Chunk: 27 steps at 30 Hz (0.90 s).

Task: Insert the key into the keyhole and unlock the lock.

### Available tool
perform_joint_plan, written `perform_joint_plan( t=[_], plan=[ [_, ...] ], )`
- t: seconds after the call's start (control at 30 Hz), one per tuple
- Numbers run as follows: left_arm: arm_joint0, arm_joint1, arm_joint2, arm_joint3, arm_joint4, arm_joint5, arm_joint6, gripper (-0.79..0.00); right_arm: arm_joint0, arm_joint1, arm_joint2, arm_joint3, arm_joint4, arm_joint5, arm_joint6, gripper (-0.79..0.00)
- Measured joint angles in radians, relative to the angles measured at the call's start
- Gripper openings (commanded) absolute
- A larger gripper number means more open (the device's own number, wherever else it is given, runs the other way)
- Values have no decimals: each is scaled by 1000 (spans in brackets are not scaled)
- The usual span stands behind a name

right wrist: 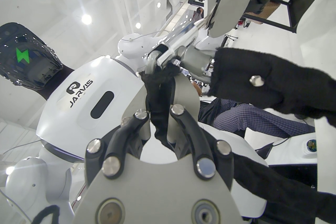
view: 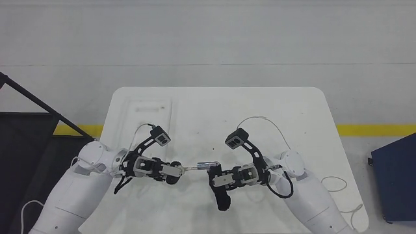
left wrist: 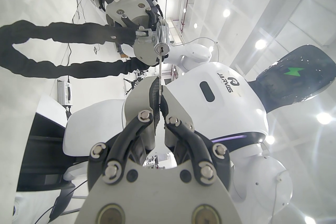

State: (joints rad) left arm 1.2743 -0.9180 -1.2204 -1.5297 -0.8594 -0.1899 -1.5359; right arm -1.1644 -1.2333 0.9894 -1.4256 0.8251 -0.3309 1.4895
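Left gripper (left wrist: 158,89): jaws closed on the key (left wrist: 159,70), which is pinched at its head with the blade projecting straight out from the fingertips.

Right gripper (right wrist: 165,78): jaws closed on the lock (left wrist: 161,37). The grip is at the black-sleeved cable (right wrist: 262,80), just beside the metal body. The rest of the cable hangs off in a loose loop.

Position: both grippers face each other above the white table (view: 273,110), toward its robot-side edge. The left arm is on one side and the right arm on the other, with key and lock between them and clear of the tabletop.

Alignment: the blade points at the keyhole (left wrist: 162,48), the round cylinder face on the lock's end. The key tip reaches that face. Whether the tip has entered the slot cannot be told.
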Motion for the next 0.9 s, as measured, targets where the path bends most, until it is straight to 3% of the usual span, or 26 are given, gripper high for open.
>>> perform_joint_plan(
  t=[0.9],
  plan=[
    [-33,2,6,-2,36,-33,0,-785,0,0,0,0,0,0,0,-785]
  ],
)
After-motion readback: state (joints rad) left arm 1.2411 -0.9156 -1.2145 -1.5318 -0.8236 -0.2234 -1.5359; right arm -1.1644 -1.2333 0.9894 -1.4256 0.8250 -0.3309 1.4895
